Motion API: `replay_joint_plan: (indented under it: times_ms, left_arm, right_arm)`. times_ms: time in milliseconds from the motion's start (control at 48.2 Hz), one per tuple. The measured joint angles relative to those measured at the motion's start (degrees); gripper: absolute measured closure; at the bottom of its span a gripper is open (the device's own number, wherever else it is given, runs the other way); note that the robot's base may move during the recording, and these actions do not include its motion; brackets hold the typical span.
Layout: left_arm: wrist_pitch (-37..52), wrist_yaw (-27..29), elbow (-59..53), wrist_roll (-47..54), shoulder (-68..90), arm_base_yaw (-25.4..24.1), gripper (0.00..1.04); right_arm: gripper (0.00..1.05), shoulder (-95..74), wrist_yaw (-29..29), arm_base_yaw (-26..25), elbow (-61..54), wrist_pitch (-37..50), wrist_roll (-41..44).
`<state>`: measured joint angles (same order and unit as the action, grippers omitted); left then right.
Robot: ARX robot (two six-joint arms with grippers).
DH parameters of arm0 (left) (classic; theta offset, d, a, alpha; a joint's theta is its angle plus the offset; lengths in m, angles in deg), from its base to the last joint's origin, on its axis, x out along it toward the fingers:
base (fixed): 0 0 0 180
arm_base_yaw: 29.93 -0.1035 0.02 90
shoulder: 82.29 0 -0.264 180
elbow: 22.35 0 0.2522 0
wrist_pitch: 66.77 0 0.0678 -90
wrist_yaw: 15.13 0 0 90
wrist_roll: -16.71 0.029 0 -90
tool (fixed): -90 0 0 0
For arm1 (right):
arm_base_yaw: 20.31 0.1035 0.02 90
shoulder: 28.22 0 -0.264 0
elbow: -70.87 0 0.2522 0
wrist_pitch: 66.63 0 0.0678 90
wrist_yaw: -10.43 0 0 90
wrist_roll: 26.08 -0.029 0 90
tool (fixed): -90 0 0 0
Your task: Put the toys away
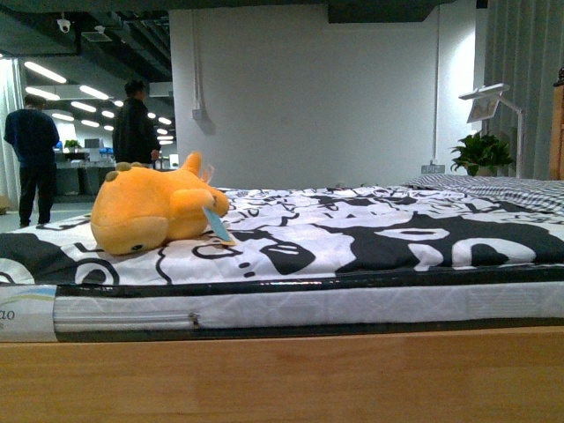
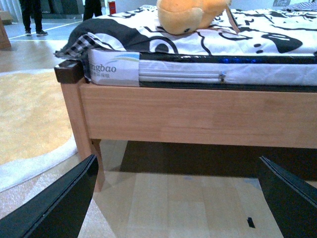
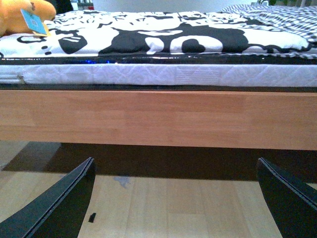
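Orange-yellow plush toy [image 1: 154, 210]: soft and rounded, lying on the bed's black-and-white cover [image 1: 370, 233], toward the near left corner and close to the near edge.
Paper tag [image 1: 217, 223]: pale blue, hanging off the toy's right side onto the cover.
Left claw [image 2: 177, 159]: my fingers are spread wide and hold nothing. The claw sits low in front of the wooden bed rail [image 2: 198, 116], below the mattress [image 2: 223, 74]. The toy is above and beyond it.
Right claw [image 3: 175, 159]: also spread wide and empty, at the same low height further right along the rail. The toy is well off to its left.
Risk, rail: both claws are under the rail's top edge, so I judge that reaching straight forward would hit wood. I would have to rise first.
Risk, grip: the body is fuzzy and rounded. A shallow pinch could catch only fur or the tag, and the toy could slip free.
Risk, nudge: a fingertip arriving from the far side could roll the toy off the near edge onto the floor.
Risk, cover: closing too low could gather fabric with the toy and drag the cover.
Unknown: no bin or box is in view, so I cannot tell where the toy should go.
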<state>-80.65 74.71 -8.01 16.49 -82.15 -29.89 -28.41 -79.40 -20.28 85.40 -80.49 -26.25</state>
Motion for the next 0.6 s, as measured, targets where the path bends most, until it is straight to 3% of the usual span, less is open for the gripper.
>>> replay_joint_plan:
  times_ms: [602]
  left_arm:
    - [0.0,0.3,0.0,0.0,-0.1,0.1,0.06]
  right_arm:
    - [0.06,0.1,-0.4,0.0,0.0,0.0,0.0]
